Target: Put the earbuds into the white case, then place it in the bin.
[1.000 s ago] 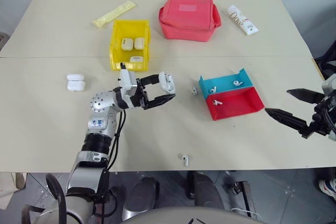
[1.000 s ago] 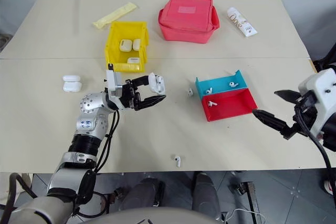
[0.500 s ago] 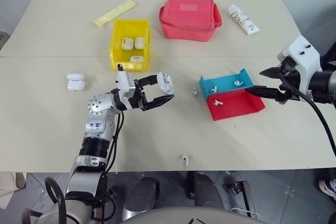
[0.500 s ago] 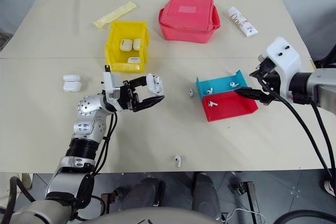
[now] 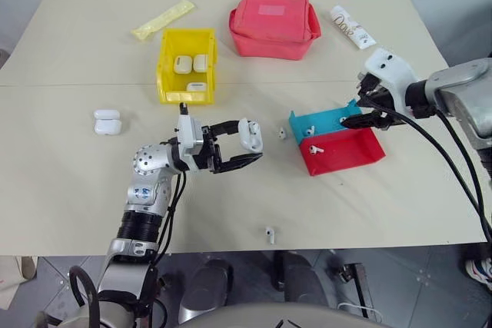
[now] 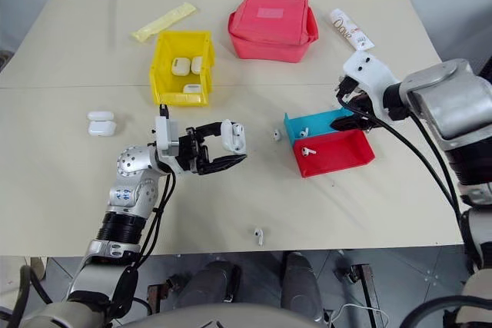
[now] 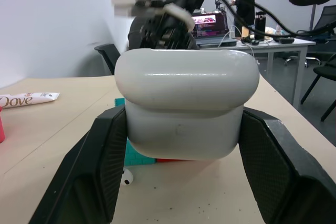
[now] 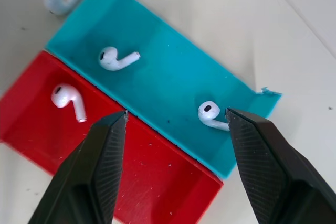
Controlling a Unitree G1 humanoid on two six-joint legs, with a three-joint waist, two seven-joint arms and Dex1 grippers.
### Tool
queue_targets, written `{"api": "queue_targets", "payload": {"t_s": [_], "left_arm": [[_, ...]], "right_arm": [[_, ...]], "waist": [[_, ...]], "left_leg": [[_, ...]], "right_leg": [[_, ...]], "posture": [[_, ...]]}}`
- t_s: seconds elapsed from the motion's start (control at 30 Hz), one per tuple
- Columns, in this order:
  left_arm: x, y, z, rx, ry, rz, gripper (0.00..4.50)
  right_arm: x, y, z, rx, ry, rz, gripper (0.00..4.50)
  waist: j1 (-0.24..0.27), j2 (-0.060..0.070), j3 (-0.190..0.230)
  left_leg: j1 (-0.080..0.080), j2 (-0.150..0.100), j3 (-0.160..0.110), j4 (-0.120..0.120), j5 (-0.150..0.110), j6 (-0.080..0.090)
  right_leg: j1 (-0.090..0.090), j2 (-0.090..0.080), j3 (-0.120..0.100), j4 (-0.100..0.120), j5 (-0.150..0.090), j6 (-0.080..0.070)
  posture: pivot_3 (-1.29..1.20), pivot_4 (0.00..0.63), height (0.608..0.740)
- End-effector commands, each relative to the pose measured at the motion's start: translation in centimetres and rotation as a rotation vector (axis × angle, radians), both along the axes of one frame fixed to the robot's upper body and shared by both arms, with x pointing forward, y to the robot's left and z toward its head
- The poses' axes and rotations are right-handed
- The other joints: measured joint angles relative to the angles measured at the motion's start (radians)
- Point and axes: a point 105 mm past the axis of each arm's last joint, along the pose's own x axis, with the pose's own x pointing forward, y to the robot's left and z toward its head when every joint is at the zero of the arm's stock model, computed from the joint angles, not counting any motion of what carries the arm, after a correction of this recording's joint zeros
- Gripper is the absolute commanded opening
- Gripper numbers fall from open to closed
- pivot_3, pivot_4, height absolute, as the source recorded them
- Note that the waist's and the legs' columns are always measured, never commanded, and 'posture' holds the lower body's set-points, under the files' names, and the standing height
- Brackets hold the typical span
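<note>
My left gripper is shut on the white case, holding it above the table's middle; its fingers clamp the case by the sides. My right gripper hangs open just above the blue tray, one fingertip close to an earbud. A second earbud lies in the blue tray and one in the red tray. Loose earbuds lie beside the trays and near the front edge. The yellow bin stands behind the left gripper, with white cases inside.
Another white case lies at the left of the table. At the back are a red fabric pouch, a yellow packet and a white tube.
My right arm has swung in from the table's right edge to hang over the blue tray, its jaws narrower than before. The left gripper still holds the case in about the same place.
</note>
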Motion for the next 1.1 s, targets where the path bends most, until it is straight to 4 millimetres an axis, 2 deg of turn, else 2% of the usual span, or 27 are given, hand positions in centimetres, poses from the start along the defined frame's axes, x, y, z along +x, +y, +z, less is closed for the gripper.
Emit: {"api": "queue_targets", "payload": {"t_s": [0.03,0.5,0.53,0.6,1.1], "left_arm": [[-0.6,-0.2,0.8,-0.028,-0.035,-0.008,2.79],[-1.3,0.3,0.4,-0.042,-0.02,0.046,2.79],[-1.3,0.4,0.4,-0.042,-0.018,0.05,2.79],[-1.3,0.5,0.3,-0.043,-0.016,0.059,2.79],[-1.7,0.6,0.1,-0.051,-0.007,0.091,2.79]], "right_arm": [[0.8,-0.3,0.8,-0.036,-0.018,0.009,3.07],[3.8,0.0,-0.3,-0.098,0.007,0.027,3.07],[4.0,-0.1,-0.4,-0.107,0.009,0.028,2.89],[4.2,-0.1,-0.8,-0.116,0.02,0.033,2.52],[4.8,-0.4,-2.1,-0.284,0.06,0.117,2.52]], "waist": [[-0.002,0.0,0.0],[-0.014,0.0,0.0],[-0.014,0.0,0.0],[-0.015,0.001,0.0],[-0.017,0.001,-0.001]], "left_leg": [[0.0,0.0,0.0,0.0,0.0,0.0],[0.001,0.0,0.0,-0.002,0.0,-0.001],[0.001,0.0,0.0,-0.001,0.0,-0.001],[0.001,0.0,0.0,-0.001,0.0,-0.001],[0.001,0.0,0.0,-0.001,0.001,-0.001]], "right_leg": [[0.0,0.0,0.0,0.0,0.0,0.0],[-0.001,0.0,0.0,0.0,0.0,0.0],[0.0,0.0,0.0,0.001,0.0,0.0],[-0.001,0.0,0.0,0.001,0.0,0.0],[-0.001,0.001,0.0,0.002,0.0,0.0]], "posture": [[0.0,0.15,0.74],[0.0,0.15,0.74],[0.0,0.15,0.74],[0.0,0.15,0.74],[0.0,0.15,0.74]]}}
